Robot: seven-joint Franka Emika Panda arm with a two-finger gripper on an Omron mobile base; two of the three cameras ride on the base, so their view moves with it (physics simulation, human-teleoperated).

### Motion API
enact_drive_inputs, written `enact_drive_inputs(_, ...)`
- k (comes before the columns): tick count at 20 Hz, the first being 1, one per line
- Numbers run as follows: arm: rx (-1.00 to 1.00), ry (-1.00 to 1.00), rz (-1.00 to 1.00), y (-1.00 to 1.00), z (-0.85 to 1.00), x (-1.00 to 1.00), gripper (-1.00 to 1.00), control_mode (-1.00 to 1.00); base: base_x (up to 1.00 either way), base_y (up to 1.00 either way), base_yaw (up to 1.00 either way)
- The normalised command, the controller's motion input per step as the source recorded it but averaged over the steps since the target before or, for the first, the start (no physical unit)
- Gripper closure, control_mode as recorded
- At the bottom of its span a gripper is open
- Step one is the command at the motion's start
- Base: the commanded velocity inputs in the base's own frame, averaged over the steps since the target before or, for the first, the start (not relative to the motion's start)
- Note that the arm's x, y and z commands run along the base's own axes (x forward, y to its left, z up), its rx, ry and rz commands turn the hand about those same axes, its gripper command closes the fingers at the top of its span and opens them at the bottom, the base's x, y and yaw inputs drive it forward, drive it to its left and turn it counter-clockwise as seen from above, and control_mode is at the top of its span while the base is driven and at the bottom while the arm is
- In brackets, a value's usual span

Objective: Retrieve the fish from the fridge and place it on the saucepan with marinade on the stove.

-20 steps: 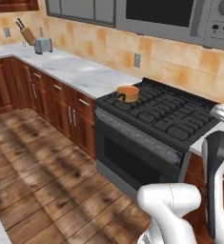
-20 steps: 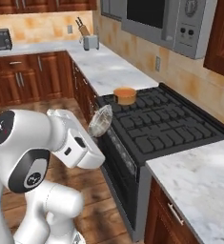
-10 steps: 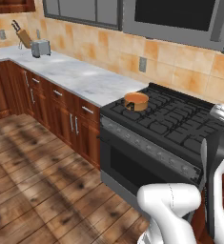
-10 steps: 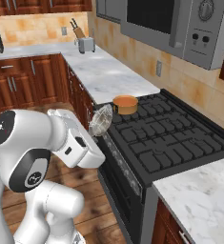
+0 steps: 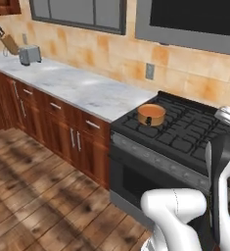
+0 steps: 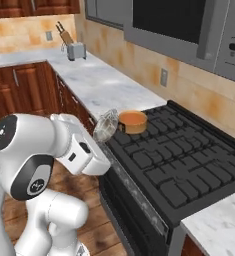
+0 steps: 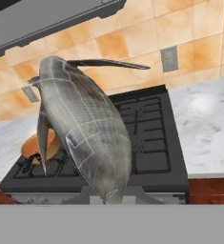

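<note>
Fingers of mine are pinched hard on the fish (image 7: 85, 128), which rises out of them with its long axis running straight away from my palm, tail end in my grip and the broad grey body standing up in front of the hand camera. From the right base camera the same fish (image 6: 105, 126) shows as a pale oval at the end of my gripper (image 6: 102, 136), hanging off the front edge of the stove (image 6: 189, 165), just short of it.

What the next move turns on: the saucepan (image 6: 132, 121) sits at the near left corner of the stove, on the grate, just beyond the fish and a little lower (its orange marinade (image 5: 151, 112) is plain to see from the left base camera). So I judge I must carry the fish forward over the rim and then tip it flat.

Against the earlier frames, the whole kitchen has slid and grown in both base views, so my base has driven closer to the stove; the pan itself has not moved on its grate, and my grip looks the same.
</note>
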Motion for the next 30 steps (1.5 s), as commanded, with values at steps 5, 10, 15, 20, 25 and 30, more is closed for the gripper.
enact_drive_inputs(5, 0.0, 0.0, 0.0, 0.0, 0.0, 0.0, 1.0, 1.0, 0.54, 0.22, -0.32)
enact_drive_inputs(10, 0.0, 0.0, 0.0, 0.0, 0.0, 0.0, 1.0, 1.0, 0.41, 0.2, -0.38)
enact_drive_inputs(15, 0.0, 0.0, 0.0, 0.0, 0.0, 0.0, 1.0, 1.0, 0.3, 0.22, -0.44)
enact_drive_inputs(20, 0.0, 0.0, 0.0, 0.0, 0.0, 0.0, 1.0, 1.0, 0.31, 0.39, -0.47)
enact_drive_inputs(25, 0.0, 0.0, 0.0, 0.0, 0.0, 0.0, 1.0, 1.0, 0.42, 0.59, -0.45)
enact_drive_inputs(30, 0.0, 0.0, 0.0, 0.0, 0.0, 0.0, 1.0, 1.0, 0.43, 0.61, -0.42)
